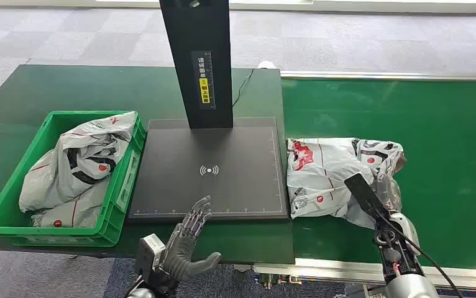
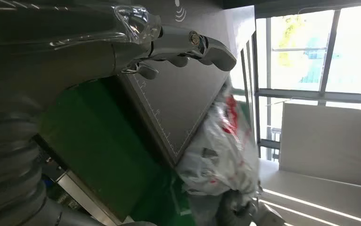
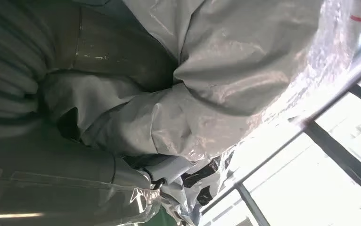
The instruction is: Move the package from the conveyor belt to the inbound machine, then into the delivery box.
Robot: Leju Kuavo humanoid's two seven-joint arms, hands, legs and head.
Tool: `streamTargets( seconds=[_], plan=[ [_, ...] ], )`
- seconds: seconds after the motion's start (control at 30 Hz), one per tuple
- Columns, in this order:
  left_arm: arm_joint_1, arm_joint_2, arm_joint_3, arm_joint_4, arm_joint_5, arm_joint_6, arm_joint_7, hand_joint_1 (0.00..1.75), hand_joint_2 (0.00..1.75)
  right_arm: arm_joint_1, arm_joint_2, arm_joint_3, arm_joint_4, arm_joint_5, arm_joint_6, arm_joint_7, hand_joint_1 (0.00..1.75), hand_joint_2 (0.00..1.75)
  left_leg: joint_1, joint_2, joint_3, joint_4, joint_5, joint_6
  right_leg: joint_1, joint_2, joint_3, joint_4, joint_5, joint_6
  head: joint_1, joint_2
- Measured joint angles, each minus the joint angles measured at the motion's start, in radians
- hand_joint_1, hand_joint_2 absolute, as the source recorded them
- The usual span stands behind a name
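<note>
A crumpled grey-white package (image 1: pixel 329 177) with red marks lies on the green conveyor belt (image 1: pixel 434 136), right beside the inbound machine's black plate (image 1: pixel 223 155). My right hand (image 1: pixel 369 198) reaches onto the package's near right side. In the right wrist view the package (image 3: pixel 225 70) bulges between the thumb (image 3: pixel 108 61) and the fingers (image 3: pixel 75 179), so the hand grips it. My left hand (image 1: pixel 192 233) hovers at the plate's front edge with its fingers (image 2: pixel 188 42) stretched out and apart, holding nothing. The left wrist view also shows the package (image 2: pixel 221 146) beyond the plate (image 2: pixel 178 94).
A black column (image 1: pixel 198 56) rises from the back of the plate. Left of the plate stands a green crate (image 1: pixel 49 233) holding other grey packages (image 1: pixel 80 167). A metal rail (image 1: pixel 322 270) borders the belt's near edge. Grey carpet lies beyond the table.
</note>
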Motion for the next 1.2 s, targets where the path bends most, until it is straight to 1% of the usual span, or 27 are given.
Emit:
streamTargets(
  seconds=[0.07, 0.17, 0.27, 0.37, 0.47, 0.57, 0.7, 0.83, 1.0, 1.1, 1.2],
  plan=[
    [0.0, 0.0, -0.001, 0.0, 0.0, 0.007, -0.002, 0.0, 1.75, 0.0, 0.006, -0.023, -0.027, -0.077, 0.009, -0.02, 1.74, 1.75, 0.0, 0.0, 0.0, 0.0, 0.0, 0.0, 0.0, 0.0, 0.0, 0.0, 0.0, 0.0, 0.0, 0.0],
    [0.0, 0.0, -0.004, 0.0, 0.0, 0.029, -0.005, 0.0, 1.75, 0.0, 0.03, -0.089, -0.12, -0.308, 0.022, -0.057, 1.75, 1.75, 0.0, -0.001, -0.001, 0.0, 0.0, 0.0, 0.0, -0.001, 0.0, 0.0, 0.0, 0.0, 0.0, 0.0],
    [0.001, 0.0, -0.008, 0.0, 0.005, 0.047, -0.006, 0.0, 1.75, 0.01, 0.057, -0.14, -0.225, -0.479, 0.0, -0.068, 1.75, 1.75, 0.0, -0.001, -0.001, 0.0, 0.0, 0.0, 0.0, -0.001, 0.0, 0.0, 0.0, 0.0, 0.001, 0.0],
    [0.004, 0.0, -0.01, 0.0, 0.006, 0.058, -0.006, 0.0, 1.75, 0.034, 0.087, -0.162, -0.344, -0.587, -0.033, -0.07, 1.75, 1.75, 0.0, -0.001, -0.001, 0.0, 0.0, 0.0, 0.0, -0.001, 0.0, 0.0, 0.0, 0.0, 0.0, 0.0],
    [0.008, 0.0, -0.011, 0.0, 0.007, 0.065, -0.006, 0.0, 1.75, 0.061, 0.118, -0.167, -0.456, -0.645, -0.05, -0.071, 1.75, 1.75, 0.0, 0.0, -0.001, 0.0, 0.0, 0.0, 0.0, -0.001, -0.001, 0.0, 0.0, 0.0, 0.0, 0.0],
    [0.012, 0.0, -0.011, 0.0, 0.008, 0.069, -0.007, 0.0, 1.75, 0.08, 0.142, -0.166, -0.534, -0.671, -0.036, -0.071, 1.75, 1.75, 0.0, 0.0, -0.001, 0.0, 0.0, 0.0, 0.0, -0.001, -0.001, 0.0, 0.0, 0.0, 0.0, 0.0],
    [0.014, 0.0, -0.011, 0.0, 0.008, 0.071, -0.007, 0.0, 1.75, 0.095, 0.161, -0.151, -0.585, -0.677, -0.008, -0.072, 1.75, 1.75, 0.0, 0.0, -0.001, 0.0, 0.0, 0.0, 0.0, -0.001, 0.0, 0.0, 0.0, 0.0, 0.001, 0.0],
    [0.014, 0.0, -0.011, 0.0, 0.008, 0.073, -0.007, 0.0, 1.75, 0.098, 0.172, -0.117, -0.597, -0.67, 0.016, -0.072, 1.75, 1.75, 0.0, 0.0, 0.0, 0.0, 0.0, 0.0, 0.0, -0.001, 0.0, 0.0, 0.0, 0.0, 0.0, 0.0],
    [0.014, 0.001, -0.011, 0.0, 0.008, 0.073, -0.007, 0.0, 1.75, 0.098, 0.177, -0.09, -0.597, -0.665, 0.021, -0.072, 1.75, 1.75, 0.0, 0.0, -0.001, 0.0, 0.0, 0.0, 0.0, -0.001, 0.0, 0.0, 0.0, 0.0, 0.0, 0.0],
    [0.014, 0.0, -0.011, 0.0, 0.007, 0.072, -0.007, 0.0, 1.75, 0.092, 0.175, -0.065, -0.581, -0.625, 0.048, -0.072, 1.75, 1.75, 0.0, 0.0, -0.001, 0.0, 0.0, 0.0, 0.0, 0.0, 0.0, 0.0, 0.0, 0.0, 0.0, 0.0],
    [0.007, 0.0, -0.013, 0.003, 0.004, 0.064, -0.009, 0.0, 1.75, 0.058, 0.161, 0.01, -0.503, -0.514, 0.118, -0.071, 1.75, 1.75, 0.0, 0.001, -0.001, 0.0, 0.0, 0.0, 0.0, 0.001, 0.0, 0.0, 0.0, 0.0, 0.001, 0.0]
  ],
)
